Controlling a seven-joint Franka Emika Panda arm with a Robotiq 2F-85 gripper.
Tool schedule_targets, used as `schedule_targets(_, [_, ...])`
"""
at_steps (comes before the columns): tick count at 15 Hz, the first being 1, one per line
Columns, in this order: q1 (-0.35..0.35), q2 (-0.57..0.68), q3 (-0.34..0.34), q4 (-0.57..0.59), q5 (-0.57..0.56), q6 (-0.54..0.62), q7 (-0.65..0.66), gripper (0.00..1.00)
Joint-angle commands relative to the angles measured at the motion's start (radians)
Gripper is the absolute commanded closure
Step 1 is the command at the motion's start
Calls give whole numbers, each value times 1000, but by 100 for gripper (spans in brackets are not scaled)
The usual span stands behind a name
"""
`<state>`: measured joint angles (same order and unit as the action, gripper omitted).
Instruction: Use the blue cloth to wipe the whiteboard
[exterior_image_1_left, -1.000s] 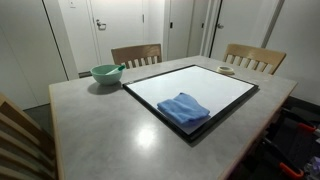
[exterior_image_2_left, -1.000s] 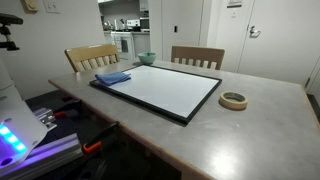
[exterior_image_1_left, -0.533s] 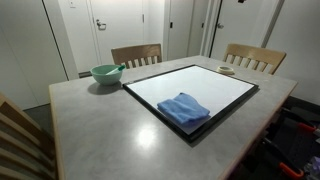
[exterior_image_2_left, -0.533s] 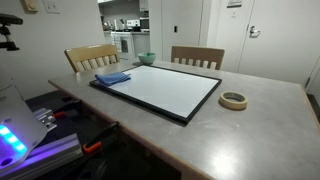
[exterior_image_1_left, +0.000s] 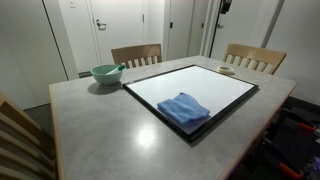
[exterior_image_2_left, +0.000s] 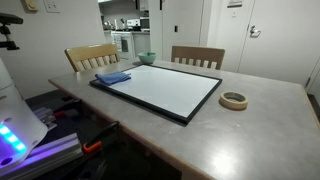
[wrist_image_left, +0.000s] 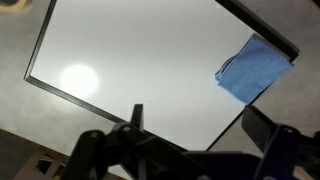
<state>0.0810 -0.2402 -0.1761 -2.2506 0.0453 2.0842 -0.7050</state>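
The whiteboard (exterior_image_1_left: 200, 85) with a black frame lies flat on the grey table; it shows in both exterior views (exterior_image_2_left: 165, 90) and fills most of the wrist view (wrist_image_left: 130, 60). The blue cloth (exterior_image_1_left: 183, 109) lies crumpled on one corner of the board (exterior_image_2_left: 113, 77) and appears at the right of the wrist view (wrist_image_left: 252, 70). My gripper (wrist_image_left: 200, 125) is open and empty, high above the board and apart from the cloth. Only its tip shows at the top edge of an exterior view (exterior_image_1_left: 225, 5).
A green bowl (exterior_image_1_left: 106, 73) stands on the table beside the board (exterior_image_2_left: 147, 58). A roll of tape (exterior_image_2_left: 233, 100) lies on the table past the board's other end (exterior_image_1_left: 227, 70). Wooden chairs (exterior_image_1_left: 136, 54) stand along the table's edges.
My gripper's tip has come a little further into the top edge of an exterior view. The cloth and board have not moved.
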Motion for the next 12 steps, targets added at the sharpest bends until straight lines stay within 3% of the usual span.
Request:
schedule_targets(1, [-31,-1,22,2,7,-3,-6,0])
schedule_targets(3, [-36,9,25,5,-2,0,1,0])
schedule_targets(12, [27,153,258,-37,-123,70,619,0])
